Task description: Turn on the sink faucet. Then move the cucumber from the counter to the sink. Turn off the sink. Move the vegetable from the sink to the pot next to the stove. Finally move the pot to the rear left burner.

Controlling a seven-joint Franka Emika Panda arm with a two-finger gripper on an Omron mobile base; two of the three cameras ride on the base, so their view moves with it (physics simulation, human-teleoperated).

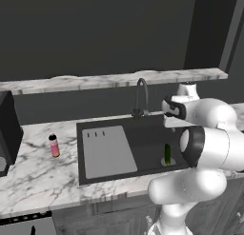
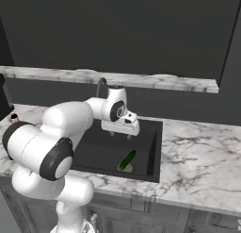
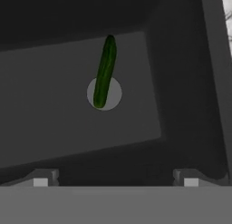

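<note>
The dark green cucumber (image 3: 104,71) lies on the floor of the black sink (image 3: 54,109), one end over the round grey drain (image 3: 116,90). It also appears near the basin's front right as the cucumber (image 1: 167,154) and the cucumber (image 2: 126,160). My gripper (image 3: 115,180) hangs above the basin, open, with nothing between its fingers. The same gripper (image 2: 123,132) sits to the right of the dark gooseneck sink faucet (image 1: 142,95). The white marble counter (image 1: 38,177) surrounds the sink (image 1: 143,139). The pot and the stove are out of view.
A grey drainboard panel (image 1: 107,151) covers the sink's left half. A small pink bottle (image 1: 54,145) stands on the counter left of the sink, near a tall black box (image 1: 7,129). A marble ledge (image 1: 109,80) runs along the dark back wall.
</note>
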